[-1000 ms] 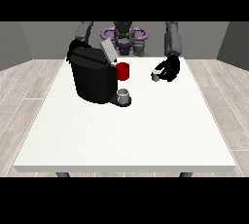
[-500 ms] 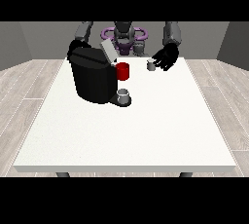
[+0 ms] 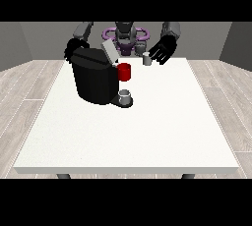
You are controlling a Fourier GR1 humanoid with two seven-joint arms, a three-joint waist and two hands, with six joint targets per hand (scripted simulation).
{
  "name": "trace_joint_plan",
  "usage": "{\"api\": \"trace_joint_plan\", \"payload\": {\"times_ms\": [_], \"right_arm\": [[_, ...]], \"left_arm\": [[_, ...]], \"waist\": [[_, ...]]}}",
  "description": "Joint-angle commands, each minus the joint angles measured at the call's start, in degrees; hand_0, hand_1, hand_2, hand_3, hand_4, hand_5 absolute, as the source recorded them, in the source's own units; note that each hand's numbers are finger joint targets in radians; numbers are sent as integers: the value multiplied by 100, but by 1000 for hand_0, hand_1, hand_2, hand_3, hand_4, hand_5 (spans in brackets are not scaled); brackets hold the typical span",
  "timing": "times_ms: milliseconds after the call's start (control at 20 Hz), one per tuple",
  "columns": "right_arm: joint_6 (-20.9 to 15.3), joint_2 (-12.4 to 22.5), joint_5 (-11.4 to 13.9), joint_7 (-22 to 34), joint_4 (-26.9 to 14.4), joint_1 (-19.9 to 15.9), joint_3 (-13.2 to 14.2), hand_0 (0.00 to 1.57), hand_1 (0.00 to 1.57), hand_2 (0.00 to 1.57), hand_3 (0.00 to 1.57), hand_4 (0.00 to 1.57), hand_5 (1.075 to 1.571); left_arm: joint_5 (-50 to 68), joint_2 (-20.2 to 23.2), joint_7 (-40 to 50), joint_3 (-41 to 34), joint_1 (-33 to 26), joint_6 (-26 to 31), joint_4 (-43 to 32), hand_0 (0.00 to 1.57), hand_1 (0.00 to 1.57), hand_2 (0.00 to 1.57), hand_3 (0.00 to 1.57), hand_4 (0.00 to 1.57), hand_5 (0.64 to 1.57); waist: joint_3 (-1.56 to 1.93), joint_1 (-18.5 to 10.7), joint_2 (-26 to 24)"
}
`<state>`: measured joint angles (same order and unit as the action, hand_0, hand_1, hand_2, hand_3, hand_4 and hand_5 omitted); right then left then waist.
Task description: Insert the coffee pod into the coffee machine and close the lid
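Note:
The black coffee machine (image 3: 93,80) stands at the table's left-centre, its grey lid (image 3: 109,51) tilted up and open. A red part (image 3: 124,71) sticks out of its front, above a small grey cup (image 3: 125,96) on the drip tray. The small grey coffee pod (image 3: 146,59) is in the air to the right of the lid, pinched at the fingertips of the hand at the view's right (image 3: 164,49). The hand at the view's left (image 3: 73,48) sits at the machine's upper back corner, partly hidden against it.
The white table (image 3: 147,131) stretches wide in front of and to the right of the machine. The robot's torso (image 3: 126,36) stands behind the table's far edge. The table's edges meet a wood floor.
The hand at the view's right has risen and moved left toward the open lid, carrying the pod with it. The machine and the cup have stayed put; the other hand has shifted slightly left.

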<state>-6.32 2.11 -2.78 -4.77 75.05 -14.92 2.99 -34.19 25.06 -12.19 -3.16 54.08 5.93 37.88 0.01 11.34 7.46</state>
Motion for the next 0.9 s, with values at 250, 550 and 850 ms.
{"api": "trace_joint_plan", "payload": {"times_ms": [250,550,850], "right_arm": [[-204,-147,185,278,371,-290,-248,0,0,0,0,509,1571],[-198,45,129,-120,-103,-371,98,0,0,0,0,520,1571],[-180,78,158,56,289,-369,-4,0,0,0,0,519,1571]], "left_arm": [[89,332,658,-400,979,249,-197,1239,1239,1262,1198,476,1571],[61,133,529,-267,1213,422,71,1278,1278,1332,1265,519,1571],[-59,413,431,-387,1306,273,-134,1277,1277,1303,1236,488,1571]], "waist": [[0,499,301],[2,248,504],[0,532,679]]}}
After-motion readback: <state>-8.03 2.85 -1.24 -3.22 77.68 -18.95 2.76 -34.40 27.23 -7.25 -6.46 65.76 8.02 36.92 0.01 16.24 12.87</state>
